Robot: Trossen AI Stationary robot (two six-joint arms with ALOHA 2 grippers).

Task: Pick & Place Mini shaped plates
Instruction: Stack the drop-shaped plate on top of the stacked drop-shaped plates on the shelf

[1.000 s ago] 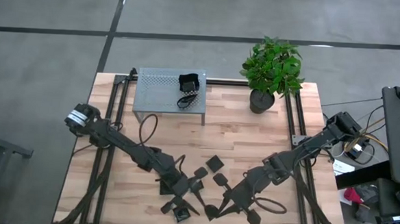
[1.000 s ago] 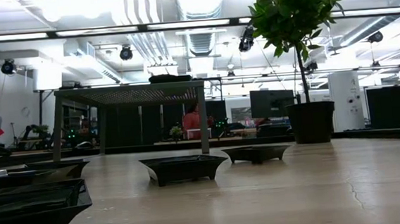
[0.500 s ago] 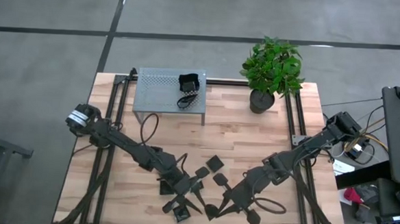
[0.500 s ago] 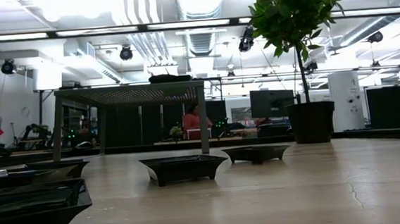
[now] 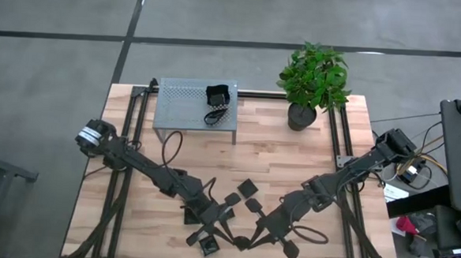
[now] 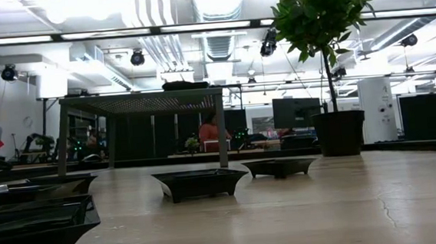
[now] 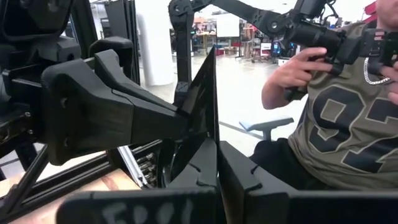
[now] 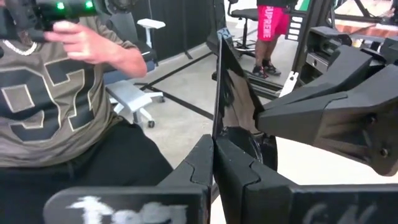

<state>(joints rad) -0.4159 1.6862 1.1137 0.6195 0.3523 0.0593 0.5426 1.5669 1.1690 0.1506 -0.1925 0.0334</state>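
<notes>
A small dark mini shaped plate [image 5: 241, 242] is held in the air between my two grippers, above the table's near edge. It stands on edge and shows as a thin dark blade in the left wrist view [image 7: 208, 99] and in the right wrist view [image 8: 219, 74]. My left gripper [image 5: 231, 237] reaches it from the left and my right gripper [image 5: 251, 240] from the right; both are shut on it. Several more mini plates [image 5: 247, 188] [image 5: 195, 238] [image 5: 291, 249] rest flat on the wood around them. My left gripper pinches the plate's rim [image 7: 213, 144] between its two fingers. The fingers come in level from the table's left. The plate stands on edge above them, lifted clear of the table. My right gripper pinches the same plate's rim [image 8: 216, 132] between its two fingers, coming from the table's right and slanting slightly down. In the left wrist view its fingers [image 7: 177, 118] meet the plate on the side opposite mine. The plate stays upright on edge.
A grey perforated stand [image 5: 185, 111] with a black object [image 5: 219, 97] on top stands at the far left. A potted plant [image 5: 312, 78] is at the far right. In the low view, plates [image 6: 198, 183] [image 6: 279, 166] [image 6: 33, 227] sit on the wood. A person in a numbered shirt [image 7: 348, 124] sits near the table.
My left gripper's fingers have closed on the plate that my right gripper holds up. Both arms have kept their places, and the plate stays in the air between them.
</notes>
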